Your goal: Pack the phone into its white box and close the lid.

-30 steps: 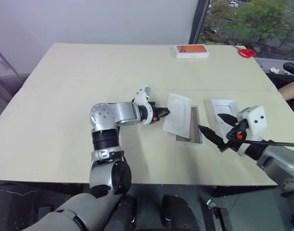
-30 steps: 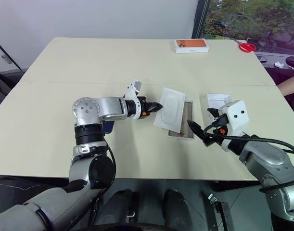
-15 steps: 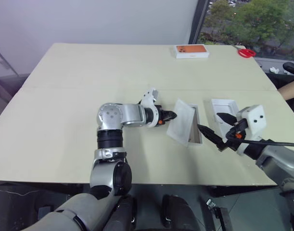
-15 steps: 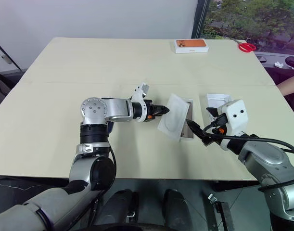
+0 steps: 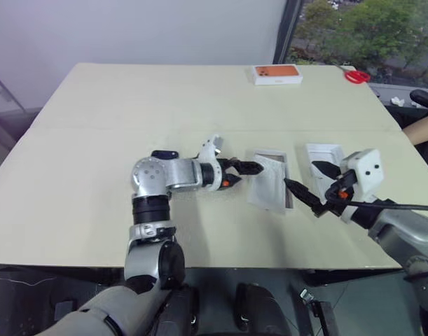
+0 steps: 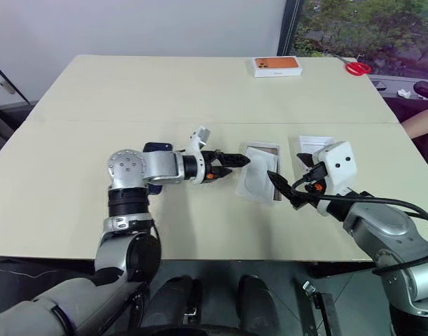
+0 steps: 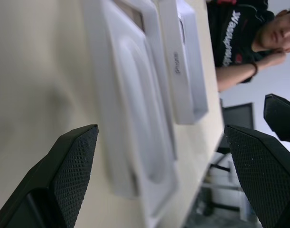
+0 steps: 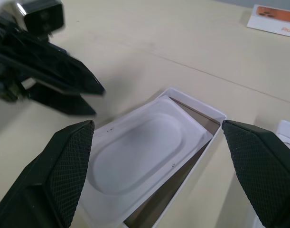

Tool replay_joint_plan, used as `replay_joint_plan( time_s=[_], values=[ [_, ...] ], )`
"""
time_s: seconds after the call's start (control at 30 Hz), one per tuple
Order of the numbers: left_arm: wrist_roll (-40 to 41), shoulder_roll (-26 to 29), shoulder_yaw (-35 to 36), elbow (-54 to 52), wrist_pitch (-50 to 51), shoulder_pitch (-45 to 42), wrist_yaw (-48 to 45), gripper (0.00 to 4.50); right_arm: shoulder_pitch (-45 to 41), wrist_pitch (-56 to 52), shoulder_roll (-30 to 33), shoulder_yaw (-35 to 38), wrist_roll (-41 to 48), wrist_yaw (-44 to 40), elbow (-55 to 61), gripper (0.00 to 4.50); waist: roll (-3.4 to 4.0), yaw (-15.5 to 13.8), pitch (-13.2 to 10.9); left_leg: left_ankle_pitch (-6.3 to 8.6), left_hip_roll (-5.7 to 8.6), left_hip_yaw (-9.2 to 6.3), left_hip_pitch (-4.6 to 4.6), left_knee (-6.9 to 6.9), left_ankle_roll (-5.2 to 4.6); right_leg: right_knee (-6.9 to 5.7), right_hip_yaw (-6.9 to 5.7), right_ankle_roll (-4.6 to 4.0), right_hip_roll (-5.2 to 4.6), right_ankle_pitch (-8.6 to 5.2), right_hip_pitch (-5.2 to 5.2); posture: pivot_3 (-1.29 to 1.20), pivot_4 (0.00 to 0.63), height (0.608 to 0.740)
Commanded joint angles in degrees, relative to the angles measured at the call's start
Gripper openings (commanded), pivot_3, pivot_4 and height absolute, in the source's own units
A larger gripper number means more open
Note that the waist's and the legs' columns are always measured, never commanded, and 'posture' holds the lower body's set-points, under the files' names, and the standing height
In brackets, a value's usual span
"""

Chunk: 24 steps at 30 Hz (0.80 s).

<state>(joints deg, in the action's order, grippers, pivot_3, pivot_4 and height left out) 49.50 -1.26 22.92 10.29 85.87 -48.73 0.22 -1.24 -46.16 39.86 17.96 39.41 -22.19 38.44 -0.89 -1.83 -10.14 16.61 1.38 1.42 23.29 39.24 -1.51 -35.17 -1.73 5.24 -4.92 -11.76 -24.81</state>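
Navy-blue, mostly hidden: spotting the phone [image 5: 164, 155] lying leftmost, behind the left arm. Holding the left gripper [image 5: 250, 168] wide open, pointing away from it at the white box [image 5: 270, 151], insert [image 6: 254, 183] lying tilted on top. Finding the right gripper [image 5: 300, 173] open too, farther off.

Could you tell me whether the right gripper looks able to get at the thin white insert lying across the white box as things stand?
Probably yes. The right gripper is open and sits just beside the thin white insert, which lies tilted over the white box. The left gripper, also open, is close on the other side and might crowd it.
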Motion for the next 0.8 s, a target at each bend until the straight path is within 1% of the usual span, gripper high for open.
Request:
replay_joint_plan(
  time_s=[0.03, 0.07, 0.1, 0.13, 0.17, 0.2, 0.27, 0.37, 0.43, 0.53, 0.6, 0.67, 0.8],
  values=[
    [-1.0, 5.9, -5.5, -6.8, -5.3, 2.6, -8.4, 4.46, -2.0, -0.4, -0.2, -0.9, -0.5, 0.9, 0.4, 4.50, 0.03, 0.0, 0.0, -0.01, 0.00, 0.00, 0.00, 0.00, 0.02, 0.00, 0.00, -0.01, 0.00, 0.00, 0.00, 0.00, 0.150, 0.740],
    [-2.9, 9.8, -9.3, -8.7, -8.2, 4.4, -12.1, 4.46, -3.1, -1.1, -0.4, -2.1, -0.8, 1.6, -0.4, 4.50, 0.04, 0.0, 0.0, -0.02, 0.00, 0.00, -0.01, 0.00, 0.03, 0.00, 0.00, -0.02, -0.01, 0.00, 0.00, 0.00, 0.150, 0.740],
    [-4.4, 12.7, -12.2, -10.0, -10.5, 5.7, -14.9, 4.50, -4.0, -1.7, -0.5, -2.9, -1.1, 2.1, -1.0, 3.97, 0.06, 0.1, 0.0, -0.03, 0.00, 0.01, -0.01, -0.01, 0.05, 0.00, 0.01, -0.03, -0.02, -0.01, 0.00, 0.00, 0.150, 0.740],
    [-5.7, 15.1, -14.5, -10.8, -13.0, 6.8, -17.5, 4.50, -4.8, -2.3, -0.6, -3.6, -1.5, 2.6, -1.6, 3.73, 0.08, 0.1, 0.0, -0.05, 0.01, 0.03, -0.02, -0.01, 0.10, 0.00, 0.02, -0.11, -0.04, -0.05, 0.01, 0.00, 0.150, 0.740],
    [-7.5, 18.1, -17.0, -11.5, -16.2, 7.9, -20.8, 4.50, -6.5, -3.4, -1.2, -4.7, -2.0, 3.8, -3.1, 3.13, 0.08, -0.1, 0.1, -0.08, 0.02, 0.03, -0.02, -0.01, 0.14, 0.00, 0.02, -0.23, -0.05, -0.11, 0.00, 0.00, 0.150, 0.740],
    [-8.6, 20.1, -18.6, -11.8, -18.6, 8.6, -23.2, 4.50, -7.7, -4.3, -1.6, -5.4, -2.3, 4.5, -4.0, 2.69, 0.08, -0.1, 0.0, -0.09, 0.02, 0.02, -0.01, -0.01, 0.16, 0.01, 0.02, -0.25, -0.06, -0.12, 0.01, 0.00, 0.150, 0.740],
    [-12.5, 25.3, -23.2, -12.5, -24.8, 10.3, -29.3, 4.50, -10.4, -5.5, -2.4, -7.8, -3.3, 5.4, -5.8, 1.55, 0.08, -0.3, 0.0, -0.10, 0.02, 0.02, 0.00, -0.01, 0.17, 0.02, 0.02, -0.29, -0.08, -0.13, -0.01, 0.00, 0.150, 0.740],
    [-18.7, 32.2, -29.3, -13.3, -35.3, 13.5, -38.2, 4.50, -16.3, -8.6, -4.7, -11.7, -6.0, 8.5, -10.3, 0.02, 0.11, -0.1, 0.0, -0.09, 0.02, 0.06, 0.02, -0.04, 0.16, 0.05, 0.03, -0.31, -0.12, -0.13, -0.04, 0.00, 0.150, 0.740],
    [-21.1, 34.8, -31.2, -13.8, -40.8, 15.2, -42.6, 4.50, -18.9, -10.1, -5.3, -13.9, -8.2, 9.7, -12.4, 0.02, 0.14, 0.1, 0.0, -0.09, 0.01, 0.08, 0.03, -0.05, 0.16, 0.05, 0.04, -0.33, -0.15, -0.13, -0.08, 0.00, 0.150, 0.740],
    [-22.4, 36.1, -31.4, -14.4, -46.0, 17.2, -46.8, 4.50, -21.1, -11.5, -5.5, -16.3, -10.3, 9.7, -14.4, 0.02, 0.15, -0.3, 0.0, -0.09, 0.00, 0.04, 0.09, -0.06, 0.16, 0.06, 0.05, -0.35, -0.30, -0.12, -0.14, 0.00, 0.150, 0.740],
    [-23.3, 37.6, -31.6, -16.0, -50.0, 19.6, -50.5, 4.50, -24.4, -14.5, -5.9, -19.1, -12.6, 10.9, -17.7, 0.02, 0.15, -0.1, 0.0, -0.08, 0.01, 0.05, 0.14, -0.06, 0.14, 0.06, 0.05, -0.34, -0.34, -0.12, -0.17, 0.00, 0.150, 0.740],
    [-24.1, 38.8, -31.8, -17.4, -52.6, 21.7, -53.3, 4.50, -26.6, -16.0, -6.8, -20.9, -14.2, 11.4, -20.1, 0.02, 0.15, 0.3, 0.0, -0.08, 0.02, 0.09, 0.13, -0.05, 0.14, 0.06, 0.06, -0.35, -0.40, -0.11, -0.18, 0.00, 0.150, 0.740],
    [-24.0, 39.7, -32.3, -19.9, -53.2, 24.9, -56.4, 4.50, -30.1, -17.8, -10.2, -22.2, -16.0, 11.5, -25.2, 0.02, 0.16, 1.1, 0.0, -0.08, 0.02, 0.07, 0.13, -0.07, 0.13, 0.03, 0.04, -0.34, -0.39, -0.10, -0.18, 0.00, 0.150, 0.740]
  ],
)
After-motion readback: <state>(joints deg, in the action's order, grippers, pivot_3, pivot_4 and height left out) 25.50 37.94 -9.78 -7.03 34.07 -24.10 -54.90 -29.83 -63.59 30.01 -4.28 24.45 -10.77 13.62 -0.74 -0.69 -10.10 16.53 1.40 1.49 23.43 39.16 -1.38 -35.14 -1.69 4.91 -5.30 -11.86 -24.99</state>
